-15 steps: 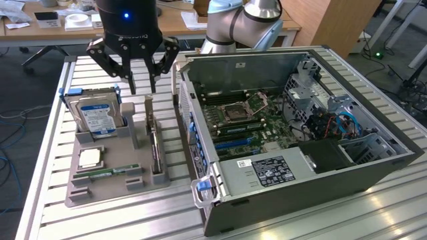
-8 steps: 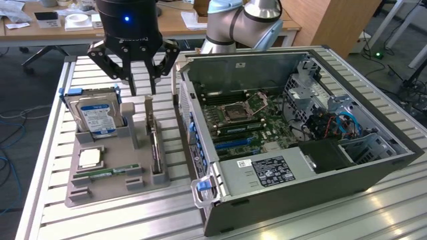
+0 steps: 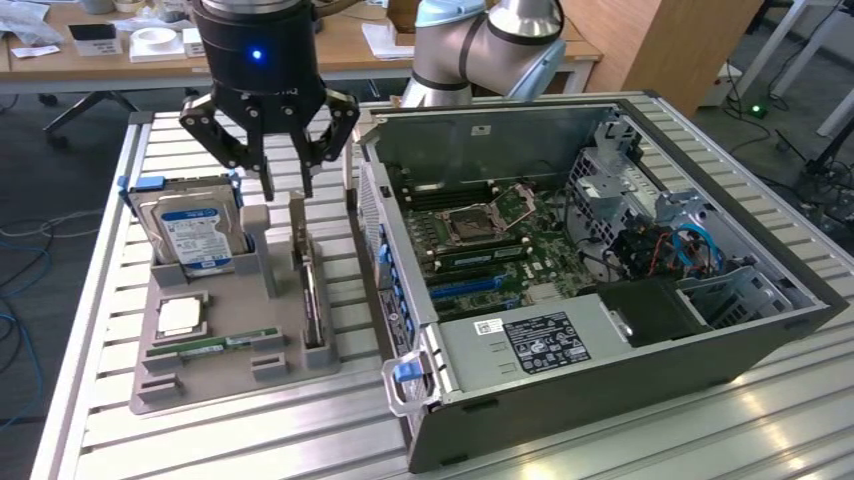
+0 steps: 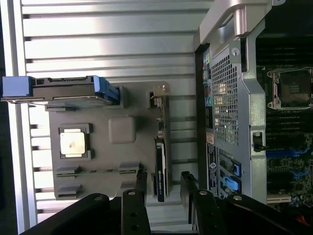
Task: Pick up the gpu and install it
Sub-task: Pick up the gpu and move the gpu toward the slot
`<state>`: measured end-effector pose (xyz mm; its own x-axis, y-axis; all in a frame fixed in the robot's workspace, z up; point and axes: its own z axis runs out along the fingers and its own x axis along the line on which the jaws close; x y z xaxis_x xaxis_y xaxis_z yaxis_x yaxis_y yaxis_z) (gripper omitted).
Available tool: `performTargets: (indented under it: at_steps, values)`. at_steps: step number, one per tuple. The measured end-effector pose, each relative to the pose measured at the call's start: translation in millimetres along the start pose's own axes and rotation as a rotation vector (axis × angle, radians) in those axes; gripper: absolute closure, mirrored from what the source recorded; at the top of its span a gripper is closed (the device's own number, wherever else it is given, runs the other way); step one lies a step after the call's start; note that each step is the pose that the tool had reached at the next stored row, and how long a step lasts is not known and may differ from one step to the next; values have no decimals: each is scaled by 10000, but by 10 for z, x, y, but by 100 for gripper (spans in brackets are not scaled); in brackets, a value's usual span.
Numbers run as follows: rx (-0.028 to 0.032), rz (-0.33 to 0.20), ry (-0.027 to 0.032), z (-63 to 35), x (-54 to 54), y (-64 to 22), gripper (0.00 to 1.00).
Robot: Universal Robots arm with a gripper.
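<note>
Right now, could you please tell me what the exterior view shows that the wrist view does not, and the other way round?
Exterior view: the robot arm, the power supply label, the cabled drive bay and the desk behind.
Wrist view: a gap on each side of the gpu between the fingers.
Both: the open gripper above the gpu, which stands on edge in the gray tray, plus the hard drive, the processor chip and the motherboard socket.
</note>
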<state>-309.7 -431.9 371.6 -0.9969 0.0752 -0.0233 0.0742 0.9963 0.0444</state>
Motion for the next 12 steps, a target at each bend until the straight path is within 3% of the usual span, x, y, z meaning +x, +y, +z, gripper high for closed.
performTargets:
  at_steps: [12]
  values:
    - [1,0,0,190,4,-8,58]
